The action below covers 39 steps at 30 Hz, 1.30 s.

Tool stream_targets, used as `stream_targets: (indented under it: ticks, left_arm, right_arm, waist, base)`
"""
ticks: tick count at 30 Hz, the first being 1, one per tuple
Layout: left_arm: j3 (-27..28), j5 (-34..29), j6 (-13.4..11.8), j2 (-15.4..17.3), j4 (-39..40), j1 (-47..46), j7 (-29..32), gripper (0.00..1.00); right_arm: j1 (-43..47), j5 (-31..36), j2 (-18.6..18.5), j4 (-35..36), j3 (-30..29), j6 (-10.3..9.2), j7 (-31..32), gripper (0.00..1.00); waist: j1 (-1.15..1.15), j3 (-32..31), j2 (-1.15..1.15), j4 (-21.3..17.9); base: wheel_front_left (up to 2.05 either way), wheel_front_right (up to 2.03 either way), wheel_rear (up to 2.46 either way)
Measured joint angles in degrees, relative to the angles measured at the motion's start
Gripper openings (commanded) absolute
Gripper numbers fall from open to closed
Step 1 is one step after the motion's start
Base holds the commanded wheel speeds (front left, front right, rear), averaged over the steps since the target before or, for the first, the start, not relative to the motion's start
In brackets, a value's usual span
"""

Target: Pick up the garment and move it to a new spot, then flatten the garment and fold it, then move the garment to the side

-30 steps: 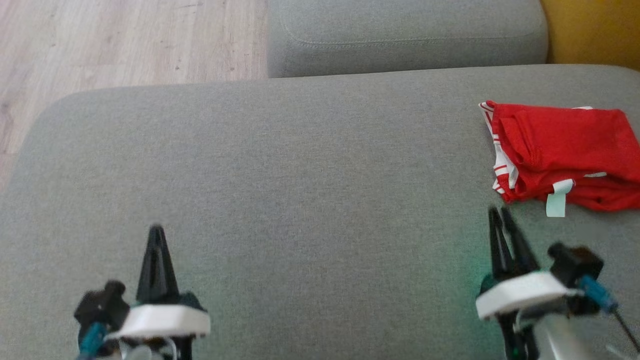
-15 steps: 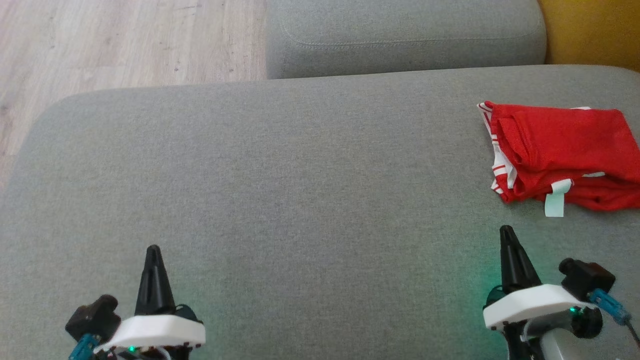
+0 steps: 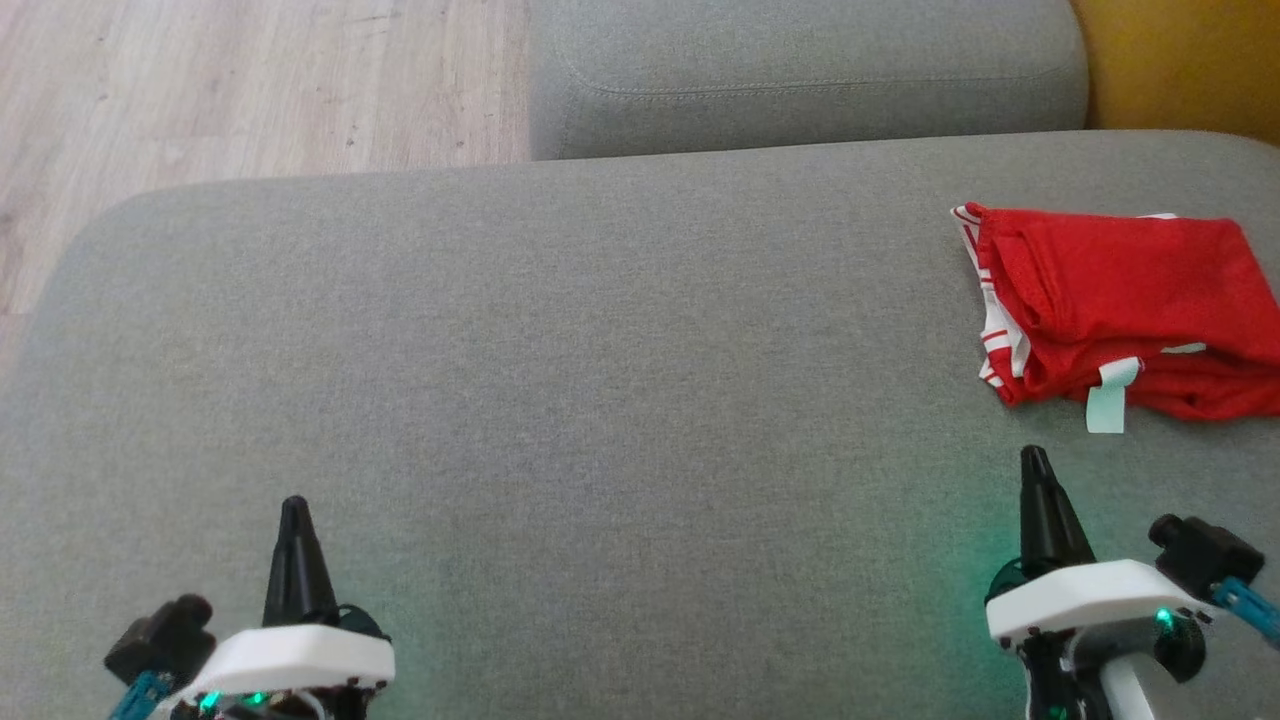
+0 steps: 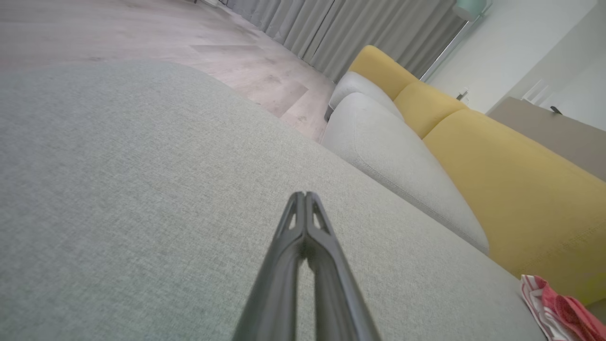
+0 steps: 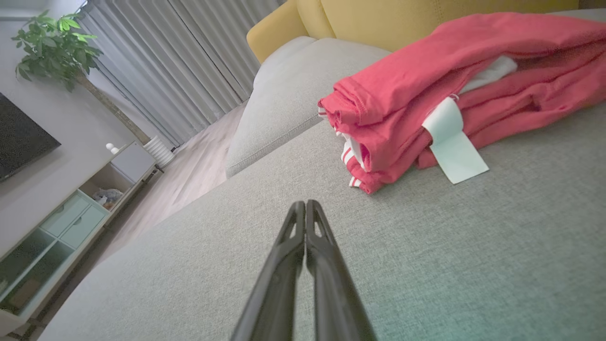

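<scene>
Folded red garment (image 3: 1120, 310) on sofa (image 3: 600, 350)

The grey cushion (image 3: 560, 330) lies open from nine to one o'clock; the folded red garment (image 3: 1120, 300) blocks two o'clock.

Garment (image 3: 1120, 300) laid on the seat cushion (image 3: 600, 350) at 2 o'clock.
The left gripper (image 3: 293, 503) was found at 7 o'clock, the right gripper (image 3: 1034, 455) at 5, near the garment; a second cushion (image 3: 800, 80) was set behind at 12, floor (image 3: 250, 90) at 11.
</scene>
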State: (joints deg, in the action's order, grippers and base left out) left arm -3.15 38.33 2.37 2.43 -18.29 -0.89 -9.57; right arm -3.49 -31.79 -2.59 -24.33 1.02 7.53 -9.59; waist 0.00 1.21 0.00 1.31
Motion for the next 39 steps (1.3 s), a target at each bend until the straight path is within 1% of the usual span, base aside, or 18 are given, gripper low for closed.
stream_targets:
  ticks: [12, 23, 30, 32, 39]
  left_arm:
    - [1.1, 6.0, 0.2, 0.0, 0.2, -0.1, 1.7, 0.00]
    - [1.7, 12.0, 1.2, 0.0, 0.4, -0.3, 3.5, 0.00]
    - [2.5, 16.4, 1.3, 0.0, 0.7, -0.6, 4.9, 0.00]
    - [2.7, 17.5, 1.7, 0.0, 0.7, -0.6, 5.2, 0.00]
    - [3.2, 21.4, 1.7, 0.0, 0.9, -1.0, 6.3, 0.00]
  right_arm:
    - [0.0, -6.7, 0.0, 0.8, -1.1, 0.00, 1.8, 0.00]
    - [0.0, -13.5, 0.0, 1.8, -1.9, 0.00, 3.6, 0.00]
    - [0.0, -18.4, 0.0, 2.4, -2.8, 0.00, 4.9, 0.00]
    - [0.0, -19.7, 0.0, 2.5, -3.0, 0.00, 5.2, 0.00]
    - [0.0, -24.0, 0.0, 3.2, -3.4, 0.00, 6.2, 0.00]
  waist:
    - [0.00, -0.1, 0.00, -0.1]
    - [0.00, -0.2, 0.00, -0.3]
    - [0.00, -0.3, 0.00, -0.4]
    - [0.00, -0.3, 0.00, -0.4]
    - [0.00, -0.4, 0.00, -0.5]
  base:
    - [0.00, 0.00, 0.00]
    - [0.00, 0.00, 0.00]
    - [0.00, 0.00, 0.00]
    - [0.00, 0.00, 0.00]
    - [0.00, 0.00, 0.00]
